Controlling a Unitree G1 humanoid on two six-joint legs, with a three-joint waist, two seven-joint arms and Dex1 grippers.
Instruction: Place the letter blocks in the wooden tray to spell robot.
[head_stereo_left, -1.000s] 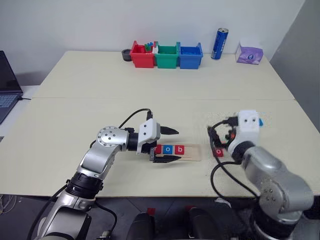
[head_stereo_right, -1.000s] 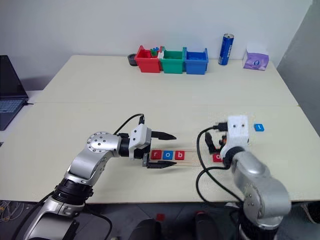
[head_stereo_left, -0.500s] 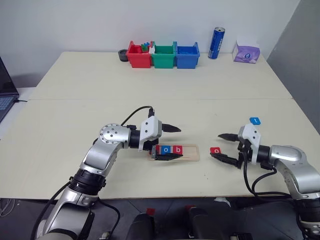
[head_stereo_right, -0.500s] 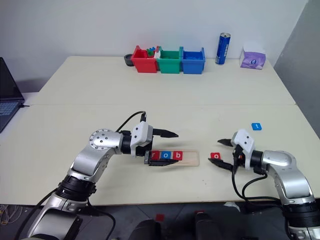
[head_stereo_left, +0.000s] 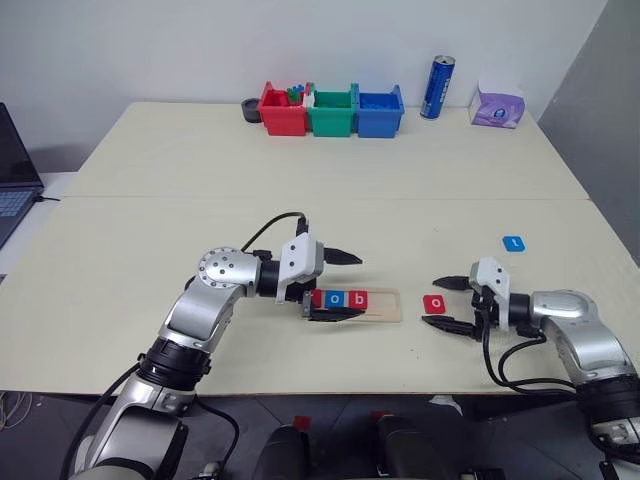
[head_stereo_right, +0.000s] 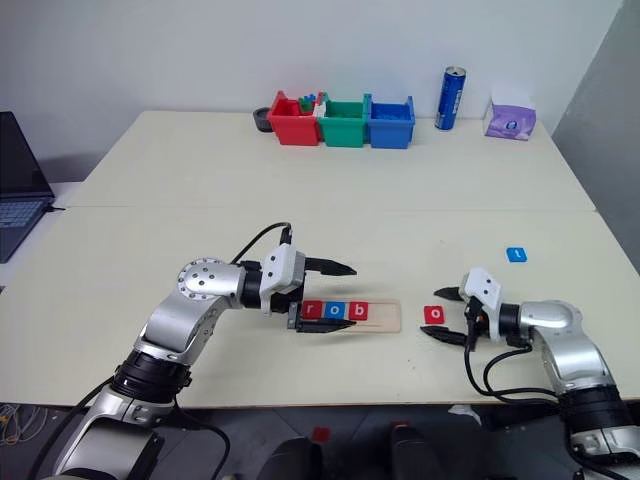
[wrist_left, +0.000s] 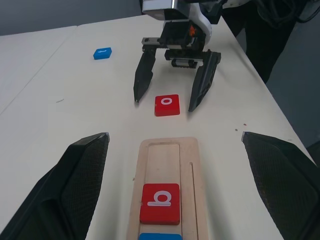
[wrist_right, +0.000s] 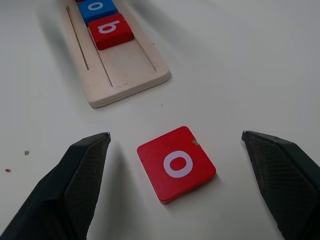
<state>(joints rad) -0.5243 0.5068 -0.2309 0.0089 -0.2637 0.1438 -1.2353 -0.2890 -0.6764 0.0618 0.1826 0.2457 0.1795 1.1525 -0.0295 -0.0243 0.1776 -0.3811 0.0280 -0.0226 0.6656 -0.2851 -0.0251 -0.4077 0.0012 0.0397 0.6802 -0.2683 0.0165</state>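
Note:
The wooden tray (head_stereo_left: 386, 306) lies near the front edge and holds letter blocks: a red one, a blue "o" (head_stereo_left: 336, 299) and a red "b" (head_stereo_left: 359, 299). The tray's right end is bare. My left gripper (head_stereo_left: 358, 286) stands open across the tray's left part, one finger on each side. A loose red "o" block (wrist_right: 176, 164) lies flat on the table just right of the tray. My right gripper (head_stereo_left: 431, 302) is open and low on the table, its fingers on either side of this block without touching it. A blue block (head_stereo_left: 513, 243) lies farther back on the right.
Red (head_stereo_left: 283, 110), green (head_stereo_left: 331, 110) and blue (head_stereo_left: 380, 110) bins stand in a row at the table's far edge. A blue can (head_stereo_left: 437, 87) and a purple tissue pack (head_stereo_left: 497, 105) stand to their right. A laptop (head_stereo_left: 15, 180) sits at the far left.
My right arm has come down from above the red "o" block, and its open gripper now lies level on the table around it. The left gripper and tray have stayed put.

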